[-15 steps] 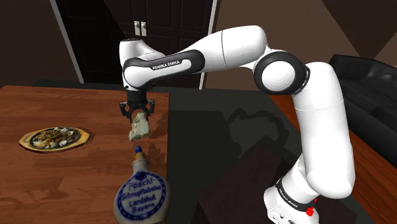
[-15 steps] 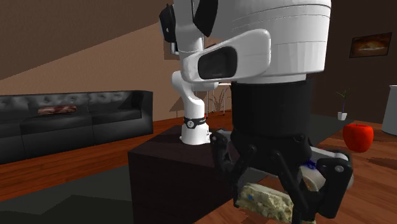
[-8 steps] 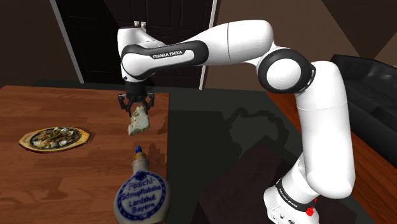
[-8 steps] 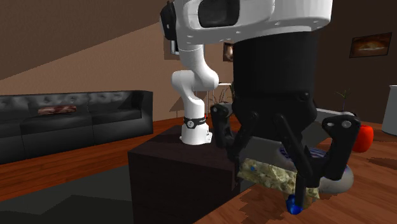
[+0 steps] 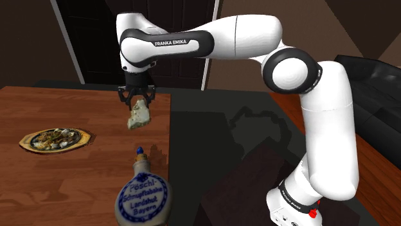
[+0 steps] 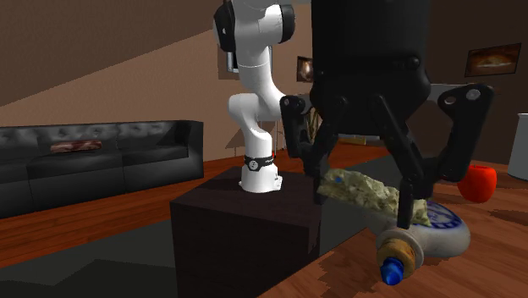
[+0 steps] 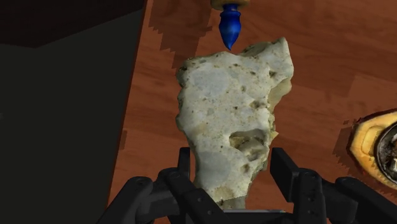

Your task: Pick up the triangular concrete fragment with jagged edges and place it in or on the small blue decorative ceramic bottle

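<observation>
1. Fragment first: the pale, pitted, roughly triangular concrete fragment with jagged edges hangs in the air above the reddish-brown wooden table.
2. The all-black two-finger gripper is clamped on the fragment's narrow end, one finger on each side. The broad end points away from the hand, sideways toward the bottle.
3. The grey, flask-shaped bottle with blue lettering and a blue stopper lies on its side on the table. Its stopper points toward the fragment, which hangs apart from it.
4. The fragment looks stiff, rough and probably dense for its size. Its gritty faces should give good friction, but the uneven surface likely meets the pads at only a few points.
5. With most of its bulk beyond the fingers, the piece could pivot in the grasp. A hold nearer its middle would be steadier.
6. The bottle's upturned round face seems the sensible landing spot. It is likely smooth and brittle, so a low, gentle release suits it.
7. A gold-rimmed oval dish of food sits well apart, toward the shoulder view's left.
</observation>
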Controlling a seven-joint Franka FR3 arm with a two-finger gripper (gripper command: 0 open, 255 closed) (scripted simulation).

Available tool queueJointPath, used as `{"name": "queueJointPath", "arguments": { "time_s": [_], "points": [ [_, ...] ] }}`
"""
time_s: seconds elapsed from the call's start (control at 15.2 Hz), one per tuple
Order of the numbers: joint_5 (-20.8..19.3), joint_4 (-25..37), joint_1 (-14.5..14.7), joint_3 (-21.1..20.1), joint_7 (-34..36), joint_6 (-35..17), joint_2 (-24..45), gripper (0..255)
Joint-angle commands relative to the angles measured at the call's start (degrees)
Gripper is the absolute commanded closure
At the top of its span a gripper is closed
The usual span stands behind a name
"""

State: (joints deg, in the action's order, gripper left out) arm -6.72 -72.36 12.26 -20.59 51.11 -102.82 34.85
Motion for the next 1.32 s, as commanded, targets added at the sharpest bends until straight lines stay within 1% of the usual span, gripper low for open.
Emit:
{"name": "queueJointPath", "arguments": {
  "time_s": [0.0, 0.33, 0.53, 0.73, 0.99, 1.25],
  "points": [
    [0.06, 1.33, 0.13, -0.06, 0.03, 1.47, -0.16, 255],
    [0.13, 4.84, 0.49, -0.15, 0.07, 5.01, -0.25, 255],
    [1.55, -5.46, 0.26, -1.4, 2.19, 0.86, -6.59, 255],
    [2.98, -13.68, 0.51, -2.64, 4.25, -2.35, -11.91, 255],
    [4.96, -22.6, 1.36, -4.35, 7.01, -5.68, -18.01, 255],
    [7.01, -29.83, 2.68, -6.17, 9.89, -8.26, -23.29, 255]
  ]
}}
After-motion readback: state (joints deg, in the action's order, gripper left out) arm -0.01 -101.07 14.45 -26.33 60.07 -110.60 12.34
